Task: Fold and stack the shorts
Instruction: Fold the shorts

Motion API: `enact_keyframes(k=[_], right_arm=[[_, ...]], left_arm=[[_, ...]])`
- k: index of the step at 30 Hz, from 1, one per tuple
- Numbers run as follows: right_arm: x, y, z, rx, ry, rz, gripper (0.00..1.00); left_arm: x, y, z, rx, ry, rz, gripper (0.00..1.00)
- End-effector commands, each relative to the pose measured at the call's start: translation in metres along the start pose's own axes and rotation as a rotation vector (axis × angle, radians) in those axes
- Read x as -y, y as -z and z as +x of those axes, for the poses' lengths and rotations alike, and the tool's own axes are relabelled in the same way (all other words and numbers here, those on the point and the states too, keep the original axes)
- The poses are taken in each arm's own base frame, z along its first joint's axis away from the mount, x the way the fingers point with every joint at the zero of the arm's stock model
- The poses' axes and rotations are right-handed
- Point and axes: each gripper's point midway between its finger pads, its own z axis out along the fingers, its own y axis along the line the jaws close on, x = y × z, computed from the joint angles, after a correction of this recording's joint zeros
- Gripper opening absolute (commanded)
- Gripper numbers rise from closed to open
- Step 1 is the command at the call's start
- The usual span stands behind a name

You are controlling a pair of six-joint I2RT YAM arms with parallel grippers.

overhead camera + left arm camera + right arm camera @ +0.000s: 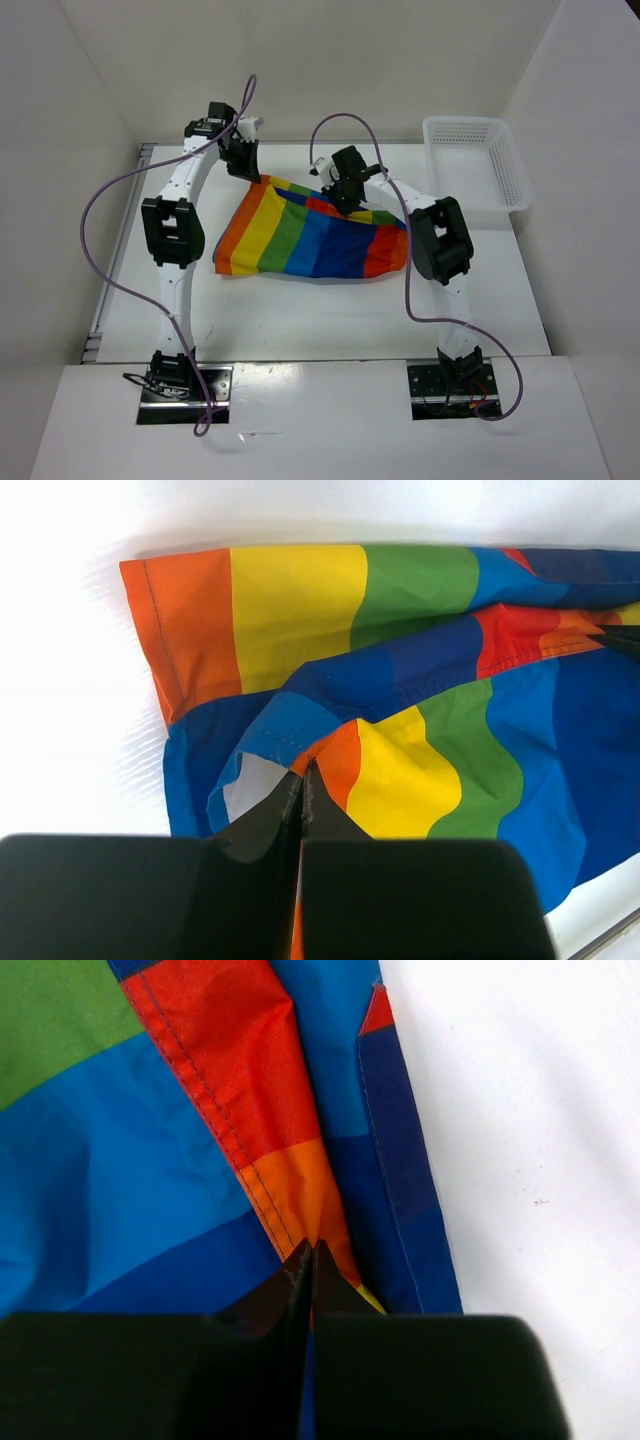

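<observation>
The rainbow shorts [310, 238] lie in the middle of the white table, partly lifted at their far edge. My left gripper [243, 165] is at the far left corner of the shorts, shut on an orange and blue fold of the shorts [330, 750]. My right gripper [343, 195] is at the far middle edge, shut on a red and orange hem of the shorts [290, 1190]. In both wrist views the jaws are pressed together with cloth pinched between them.
A white plastic lattice basket [478, 165] stands at the back right of the table. White walls close in the table at the left, back and right. Purple cables loop over both arms.
</observation>
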Motion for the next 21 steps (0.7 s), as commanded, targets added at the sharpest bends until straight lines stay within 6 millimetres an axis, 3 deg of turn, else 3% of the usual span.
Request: enact_keyframes(k=[1,7,9,11,14,18,21], right_arm=[[-0.005,0.007,-0.019,0.049,0.027,-0.002,0.00],[0.004,0.044,-0.038,0.112,0.036,0.029,0.00],[0.012,0.048,-0.035,0.109,0.037,0.048,0.00],[0.030,0.054,-0.030,0.109,0.010,0.082,0.00],[0.054,0.060,-0.027,0.118,-0.020,0.123,0.00],[0.059,0.036,-0.015,0.083,-0.034,0.114,0.00],[0.061,0.016,-0.015,0.075,-0.070,0.109,0.00]], left_arm=[[0.008,0.027,-0.019,0.071,-0.032,-0.008,0.00],[0.003,0.037,-0.030,0.111,-0.048,-0.057,0.00],[-0.005,0.046,-0.041,0.150,-0.053,-0.090,0.00],[-0.011,0.058,-0.052,0.191,-0.060,-0.121,0.00],[-0.019,0.059,-0.063,0.225,-0.070,-0.162,0.00],[-0.038,0.026,-0.055,0.193,-0.055,-0.183,0.00],[-0.066,-0.012,-0.032,0.115,-0.023,-0.244,0.01]])
